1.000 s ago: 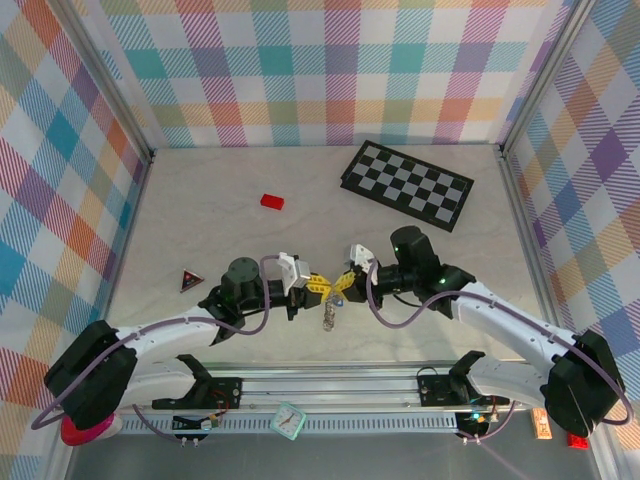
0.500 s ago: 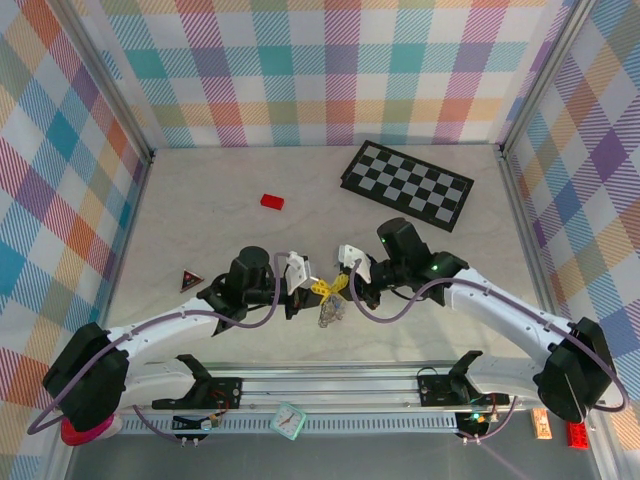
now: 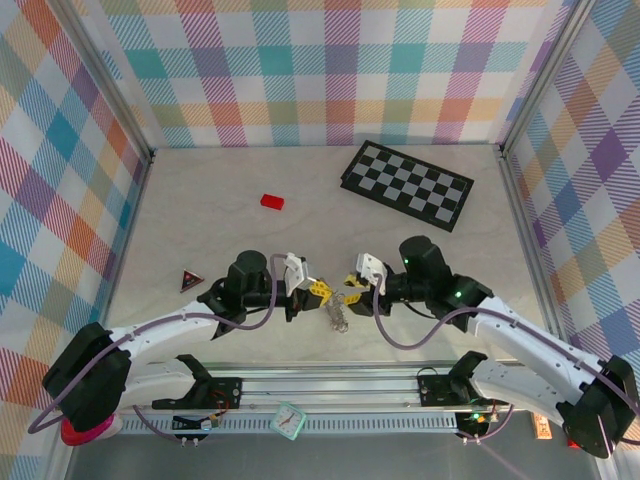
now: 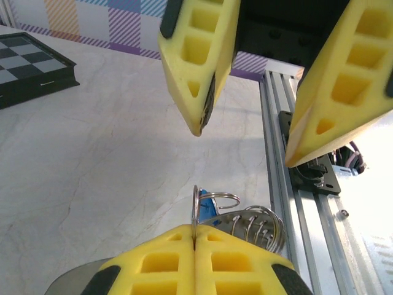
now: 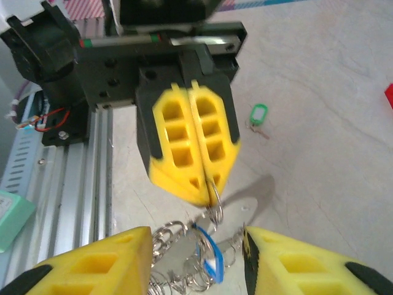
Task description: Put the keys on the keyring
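Left jaws seemingly pinch keyring [image 4: 194, 208]; green key [image 5: 258, 114] illegible.

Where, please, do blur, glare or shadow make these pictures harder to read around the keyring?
Left wrist: glare bleaches the lower right beyond the rail, while the keyring is sharp. Right wrist: slightly soft throughout, with a dark shadow on the table beside the left gripper. Top external: even light and sharp, but the keyring is tiny.

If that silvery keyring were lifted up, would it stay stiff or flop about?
Probably flops: the keyring droops in loose coils from the left gripper, whose jaws pinch one thin loop. Likely light, since that pinch holds it. The blue key among the coils may swing.
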Action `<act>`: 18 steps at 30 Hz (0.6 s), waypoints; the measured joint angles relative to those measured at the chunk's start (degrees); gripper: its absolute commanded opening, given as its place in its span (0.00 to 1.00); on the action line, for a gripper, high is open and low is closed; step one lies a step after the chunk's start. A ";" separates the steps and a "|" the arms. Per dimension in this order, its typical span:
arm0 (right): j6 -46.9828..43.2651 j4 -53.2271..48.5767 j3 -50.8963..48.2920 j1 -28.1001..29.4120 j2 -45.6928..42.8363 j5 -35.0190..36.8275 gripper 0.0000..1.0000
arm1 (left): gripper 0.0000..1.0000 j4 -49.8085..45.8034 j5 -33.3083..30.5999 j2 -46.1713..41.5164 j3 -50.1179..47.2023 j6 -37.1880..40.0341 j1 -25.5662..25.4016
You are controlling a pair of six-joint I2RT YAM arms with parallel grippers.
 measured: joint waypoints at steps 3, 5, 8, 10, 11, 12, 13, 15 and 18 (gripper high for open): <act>0.02 1.01 -2.47 0.00 -0.17 1.25 0.44 | 0.00 1.92 -0.15 -0.24 -1.20 -1.38 0.00; 0.00 1.31 -2.89 0.00 0.90 1.40 0.44 | 0.00 2.43 -0.24 -0.24 -1.42 -1.86 0.00; 0.02 3.06 -2.89 0.00 3.61 1.40 0.44 | 0.00 3.61 -0.26 -0.24 -1.60 -2.47 0.00; 0.02 3.80 -2.86 0.00 5.16 1.36 0.44 | 0.00 3.89 -0.26 -0.24 -1.68 -2.64 0.00; 0.02 4.17 -2.86 0.00 5.84 1.31 0.43 | 0.00 3.98 -0.26 -0.24 -1.70 -2.64 0.00; 0.04 4.46 -2.86 0.00 6.36 1.14 0.40 | 0.00 4.11 -0.26 -0.24 -1.70 -2.64 0.00; 0.09 4.76 -2.86 0.00 6.84 0.87 0.38 | 0.00 4.33 -0.26 -0.24 -1.70 -2.64 0.00; 0.11 5.11 -2.80 0.00 7.39 0.35 0.32 | 0.00 5.01 -0.35 -0.24 -1.70 -2.67 0.00; 0.11 5.42 -2.60 0.00 7.69 -0.68 0.25 | 0.00 5.42 -0.44 -0.24 -1.70 -2.67 0.00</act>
